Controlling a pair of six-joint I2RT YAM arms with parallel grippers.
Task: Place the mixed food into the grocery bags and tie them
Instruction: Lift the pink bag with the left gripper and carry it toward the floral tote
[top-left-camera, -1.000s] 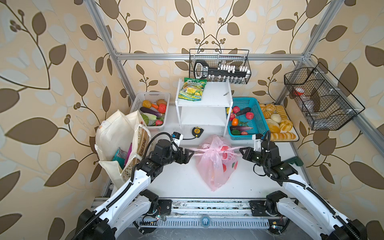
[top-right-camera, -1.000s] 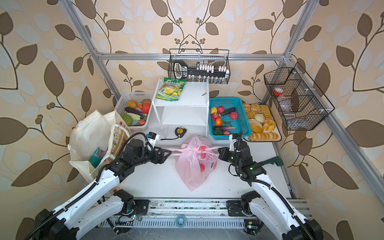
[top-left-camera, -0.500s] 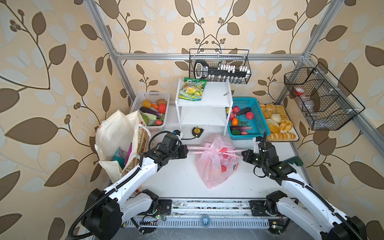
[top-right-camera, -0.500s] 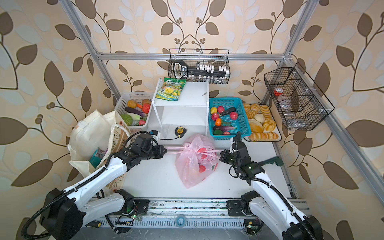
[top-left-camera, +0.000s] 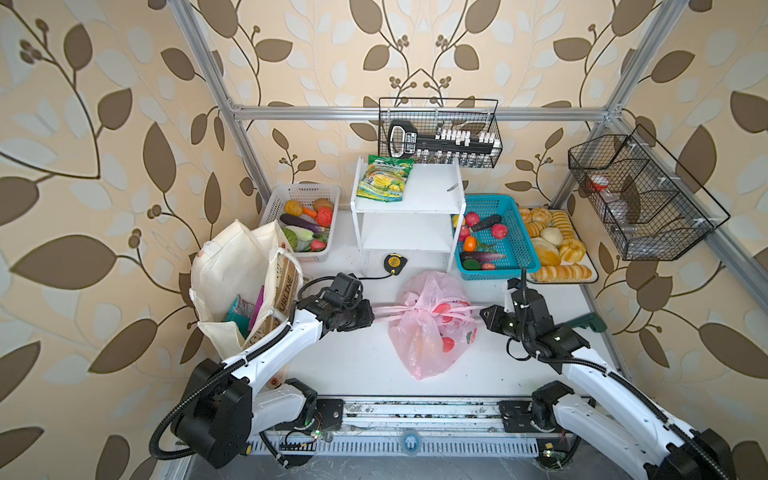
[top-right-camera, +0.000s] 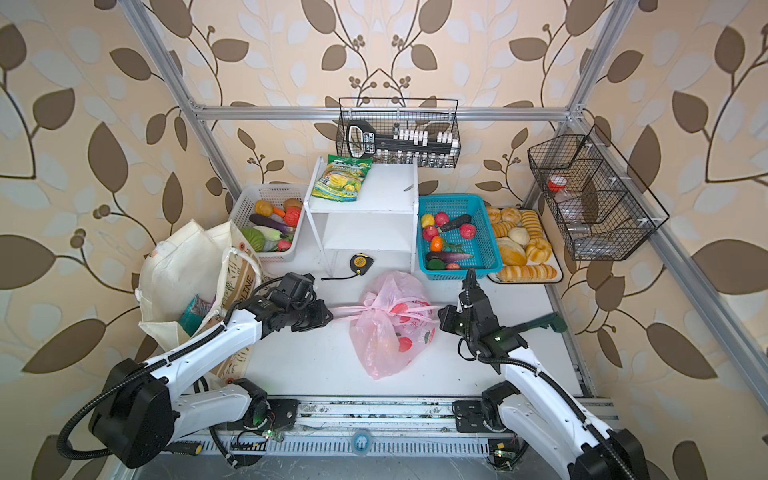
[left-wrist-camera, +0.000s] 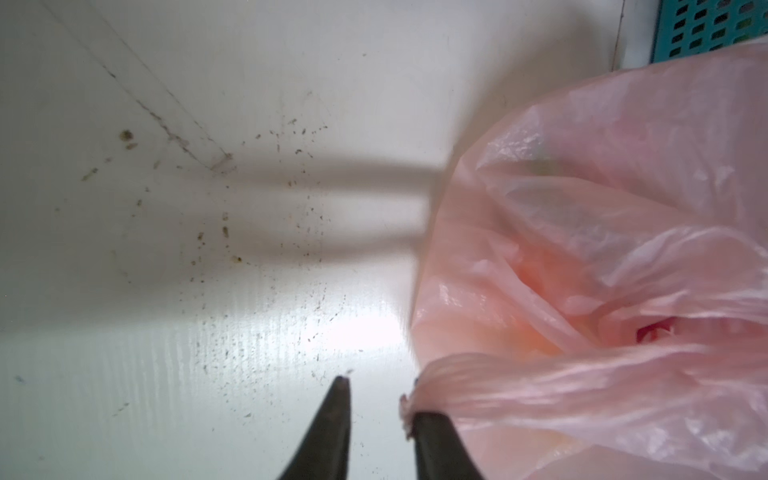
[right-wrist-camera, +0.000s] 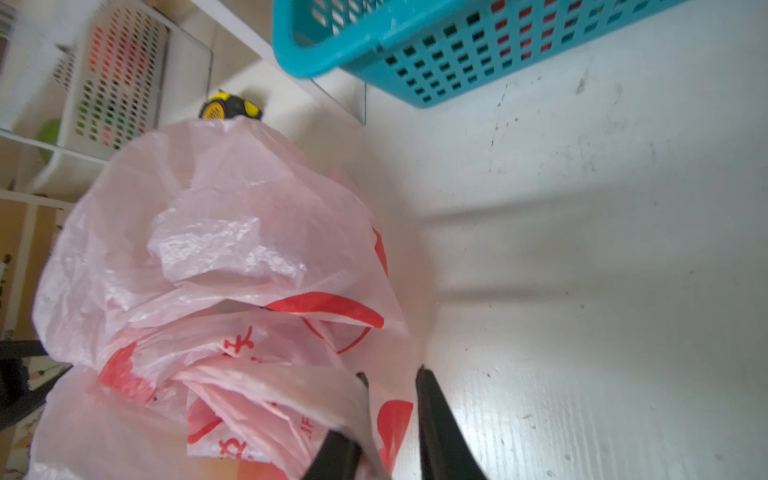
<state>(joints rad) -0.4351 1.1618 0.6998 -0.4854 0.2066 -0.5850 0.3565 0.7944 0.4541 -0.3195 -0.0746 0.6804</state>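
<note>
At the left edge of the worktop (top-left-camera: 353, 365) the canvas tote (top-left-camera: 232, 266) stands open, with a teal packet (top-left-camera: 237, 318) and a purple packet (top-left-camera: 258, 305) inside and its handles untied. That is likely your remaining job.

Your left gripper (left-wrist-camera: 380, 395) is spread, with nothing between the jaws. One pink loop handle only drapes over one finger (left-wrist-camera: 432, 432).

The pink plastic bag (top-left-camera: 428, 332) lies mid-worktop, its handles crossed in a knot (top-left-camera: 409, 309) and stretched out to either side.

Your right gripper (right-wrist-camera: 391, 374) is also parted, with film lying over one finger.

My read is that you are letting go after cinching. Back each arm straight outward and low so the thin film slips off instead of snagging and tugging the knot loose. If the knot looks slack, pinch each loop again close to it and pull level, in opposite directions.

The worktop is white, glossy and speckled with grit, so the bag will probably slide if pulled unevenly.

Along the back edge sit a white basket (top-left-camera: 303, 195), a white shelf (top-left-camera: 415, 195), a tape measure (top-left-camera: 395, 262), a teal basket (top-left-camera: 528, 249) and a bread tray (top-left-camera: 582, 278). Leaf-patterned walls close in all round, and wire baskets (top-left-camera: 440, 129) hang from the frame.
</note>
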